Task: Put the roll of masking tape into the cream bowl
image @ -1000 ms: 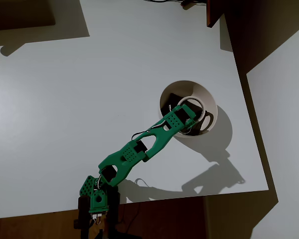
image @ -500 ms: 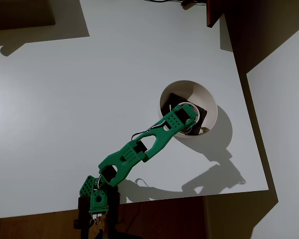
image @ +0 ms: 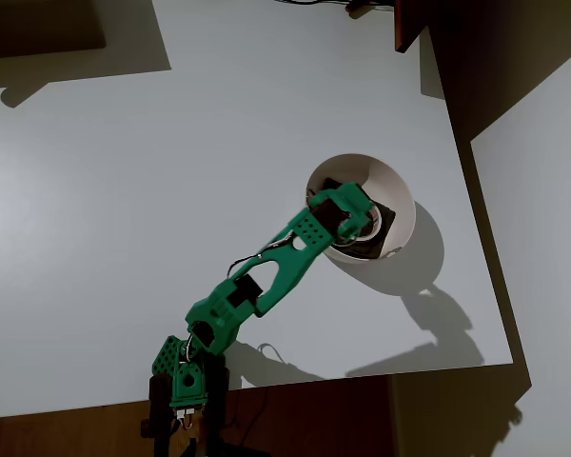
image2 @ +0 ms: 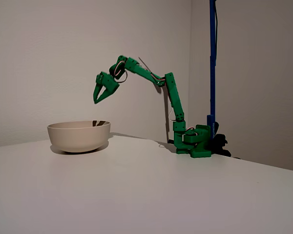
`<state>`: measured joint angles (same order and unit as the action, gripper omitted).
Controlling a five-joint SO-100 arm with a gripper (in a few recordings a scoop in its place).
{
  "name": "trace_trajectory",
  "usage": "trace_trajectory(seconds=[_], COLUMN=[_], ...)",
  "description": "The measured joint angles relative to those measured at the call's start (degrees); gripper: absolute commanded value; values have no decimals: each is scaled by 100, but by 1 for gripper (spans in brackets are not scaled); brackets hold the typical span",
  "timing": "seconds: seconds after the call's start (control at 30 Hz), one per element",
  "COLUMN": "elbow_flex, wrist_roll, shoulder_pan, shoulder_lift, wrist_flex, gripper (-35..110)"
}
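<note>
The arm has pulled back and risen since a second ago: the end effector (image2: 97, 96), which then held the ring low in the cream bowl (image2: 78, 136), now hangs well above its rim, fingers shut and empty. The roll of masking tape (image: 365, 226) lies inside on the dark square pad, mostly hidden beneath the green plastic. The bowl is smooth and round with sloping walls. The matte white tabletop (image: 124, 190) lies bare to the left; the bowl sits nearer its right edge.
</note>
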<state>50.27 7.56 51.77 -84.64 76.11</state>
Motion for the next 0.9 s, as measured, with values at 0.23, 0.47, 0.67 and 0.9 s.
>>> trace_trajectory(seconds=[0.23, 0.47, 0.67, 0.9], elbow_flex=[53, 2065, 3753, 6416], wrist_roll=[-53, -308, -606, -738], shoulder_pan=[-1125, -2689, -3577, -4333], shoulder_lift=[-1441, -4140, -5801, -7787], wrist_flex=[1318, 1248, 1195, 809], gripper=[-8, -8, -8, -8])
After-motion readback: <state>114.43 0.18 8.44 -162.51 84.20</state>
